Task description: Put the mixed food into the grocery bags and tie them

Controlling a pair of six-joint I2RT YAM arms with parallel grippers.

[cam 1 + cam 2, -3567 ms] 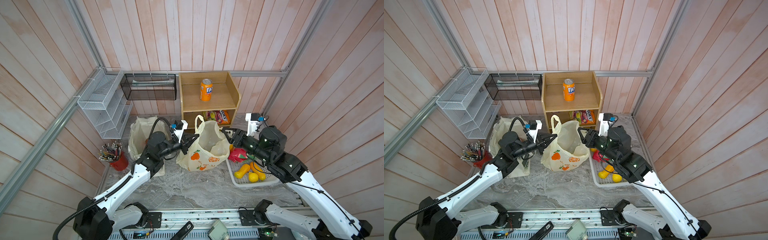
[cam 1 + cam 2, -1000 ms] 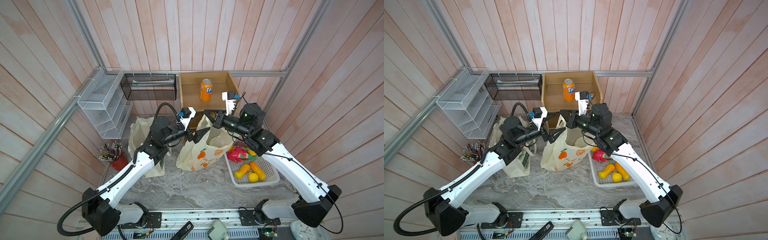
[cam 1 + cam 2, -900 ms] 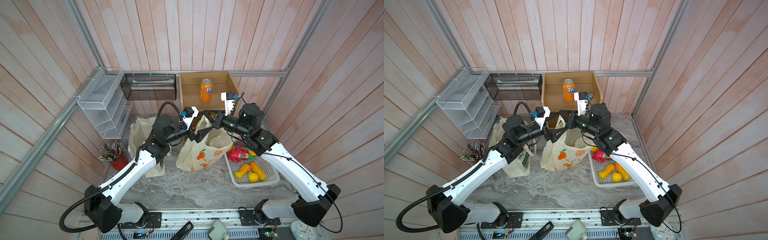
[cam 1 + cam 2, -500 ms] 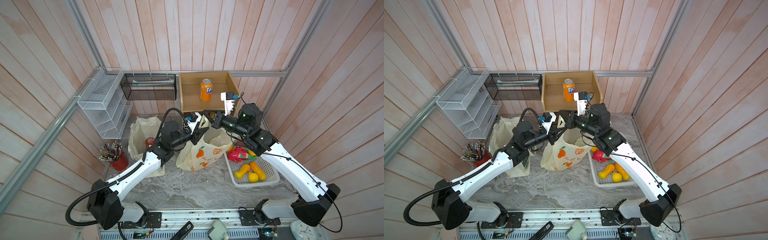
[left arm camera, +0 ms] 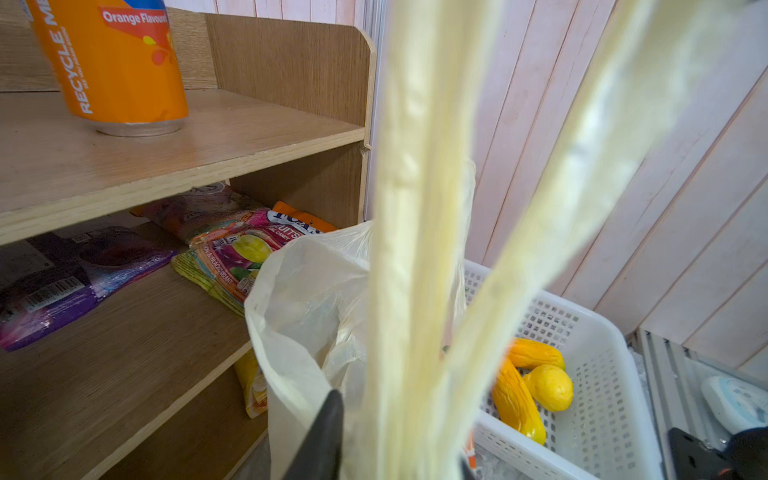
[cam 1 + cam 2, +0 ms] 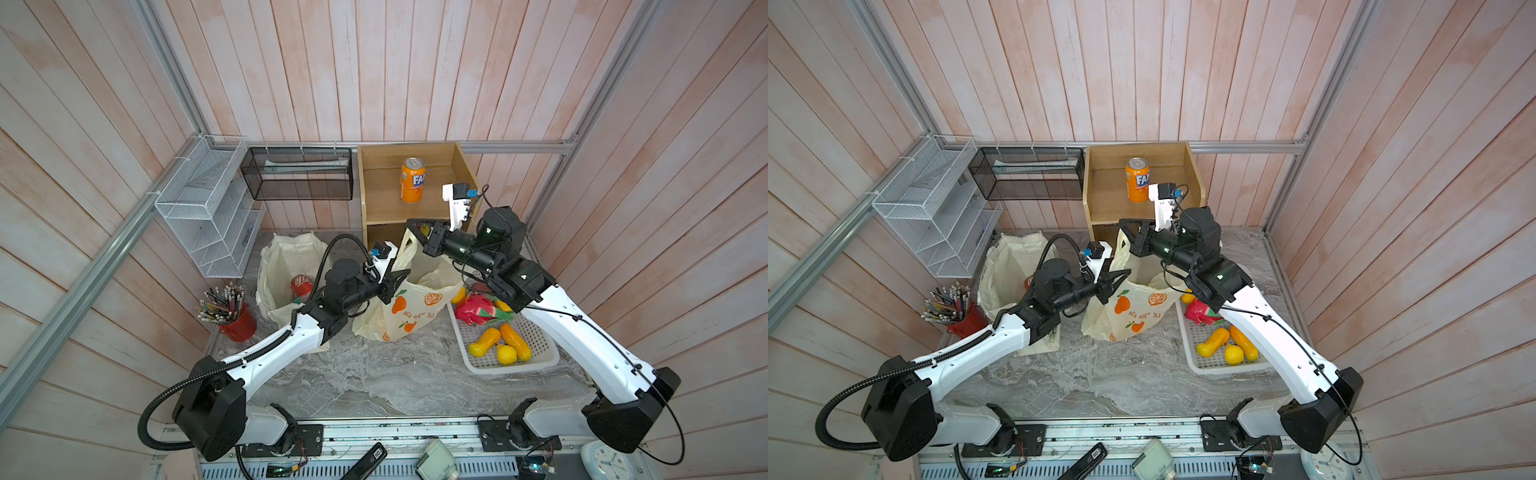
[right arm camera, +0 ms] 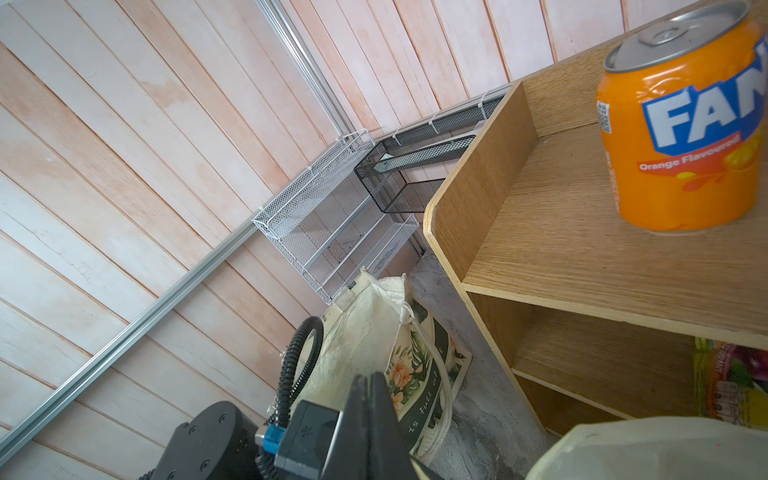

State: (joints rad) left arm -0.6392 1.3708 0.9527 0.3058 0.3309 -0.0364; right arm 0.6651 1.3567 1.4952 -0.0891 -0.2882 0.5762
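Note:
The pale-yellow plastic bag [image 6: 415,307] [image 6: 1133,307] printed with orange fruits stands mid-table, its mouth pulled up. My right gripper [image 6: 411,226] [image 6: 1126,226] [image 7: 370,382] is shut on one handle and holds it high, in front of the shelf. My left gripper [image 6: 398,279] [image 6: 1121,277] [image 5: 399,449] is closing lower down on the same handle, whose bunched strands fill the gap between its jaws. The cream tote [image 6: 286,257] [image 7: 374,324] stands to the left with the red cola can [image 6: 302,284] inside. Yellow and orange toy fruits [image 6: 498,340] [image 5: 536,382] lie in the white basket.
White basket [image 6: 511,368] at the right also holds a pink dragon fruit [image 6: 473,309]. Wooden shelf [image 6: 374,208] behind the bags carries an orange Fanta can [image 6: 412,179], candy packets [image 5: 245,253] below. Wire racks [image 6: 208,208], black mesh bin [image 6: 299,178], red pencil cup [image 6: 235,322] at left.
My left gripper came down and rightwards to the plastic bag and went from shut to partly open around its handle. The right gripper rose and shut on the same handle.

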